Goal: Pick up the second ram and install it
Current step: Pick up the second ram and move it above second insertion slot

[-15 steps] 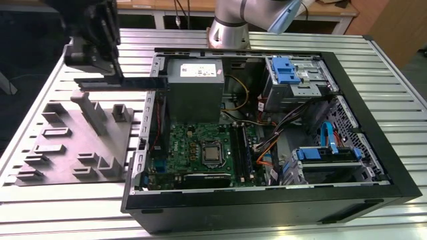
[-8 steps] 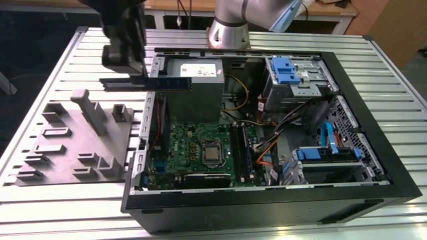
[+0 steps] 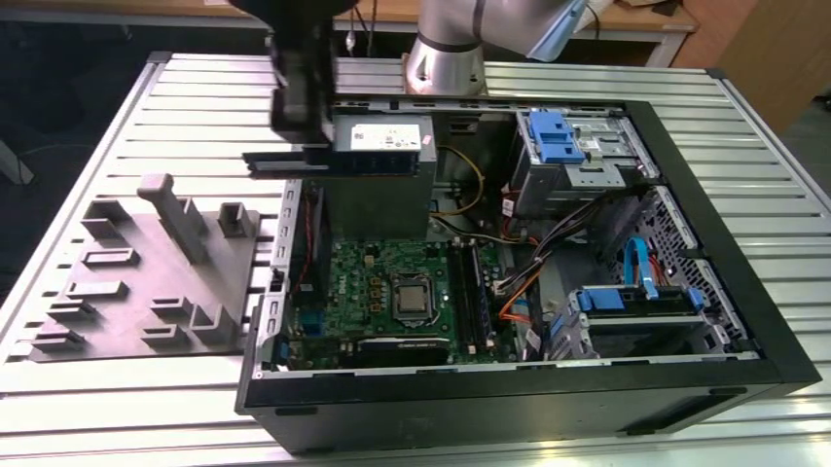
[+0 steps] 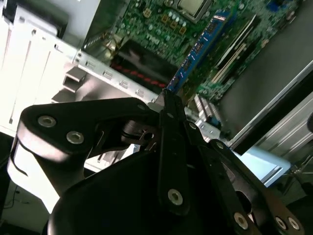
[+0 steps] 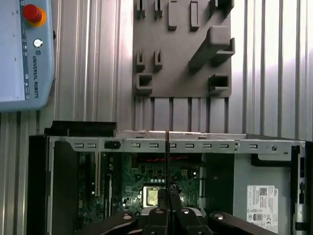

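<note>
carry step, by my reading: the gripper (image 4: 166, 98) had its jaws pinched near the middle of the second ram (image 4: 198, 46). it hung over the open computer case (image 3: 520, 394), well apart from the grey tray (image 3: 130, 282) and not yet in a slot. seating it would call for its long edge squared over a free memory slot (image 3: 464, 292). the stick looked narrow, flat and blue, with small dark chips along it.
</note>
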`<act>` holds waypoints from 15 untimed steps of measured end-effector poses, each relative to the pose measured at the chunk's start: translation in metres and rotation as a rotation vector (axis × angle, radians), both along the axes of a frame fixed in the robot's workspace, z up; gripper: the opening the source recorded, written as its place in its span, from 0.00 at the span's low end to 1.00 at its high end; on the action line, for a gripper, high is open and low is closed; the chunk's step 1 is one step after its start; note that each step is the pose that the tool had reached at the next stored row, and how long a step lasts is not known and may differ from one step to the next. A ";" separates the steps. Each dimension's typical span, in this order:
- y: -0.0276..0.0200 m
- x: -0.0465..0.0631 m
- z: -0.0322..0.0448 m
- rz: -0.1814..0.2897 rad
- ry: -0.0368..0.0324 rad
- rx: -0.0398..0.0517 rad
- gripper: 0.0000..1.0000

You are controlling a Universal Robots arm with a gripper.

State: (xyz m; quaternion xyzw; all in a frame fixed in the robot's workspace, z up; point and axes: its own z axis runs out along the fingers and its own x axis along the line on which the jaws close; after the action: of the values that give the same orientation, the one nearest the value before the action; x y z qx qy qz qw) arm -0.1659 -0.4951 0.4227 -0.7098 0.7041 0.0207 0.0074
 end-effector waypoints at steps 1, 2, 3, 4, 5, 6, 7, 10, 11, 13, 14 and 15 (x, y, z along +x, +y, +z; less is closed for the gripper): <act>0.0000 0.005 -0.0001 0.000 0.0005 0.0000 0.12; 0.0000 0.009 -0.0001 0.000 0.0010 0.0000 0.12; 0.0000 0.014 -0.0002 0.000 0.0015 -0.0001 0.12; 0.0000 0.018 -0.0002 0.000 0.0020 0.0000 0.12; 0.0000 0.023 -0.0003 0.000 0.0026 -0.0001 0.12; 0.0000 0.027 -0.0005 0.000 0.0030 0.0000 0.12; 0.0000 0.032 -0.0006 0.000 0.0037 -0.0001 0.12; 0.0000 0.044 -0.0011 0.000 0.0051 -0.0001 0.12; 0.0000 0.046 -0.0015 0.000 0.0053 -0.0001 0.12; 0.0000 0.051 -0.0031 0.000 0.0057 -0.0001 0.12; 0.0000 0.054 -0.0050 0.000 0.0060 0.0001 0.12; 0.0000 0.055 -0.0068 0.000 0.0063 0.0001 0.12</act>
State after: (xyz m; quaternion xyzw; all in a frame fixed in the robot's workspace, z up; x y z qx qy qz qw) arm -0.1108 -0.4951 0.4159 -0.7097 0.7041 0.0230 0.0052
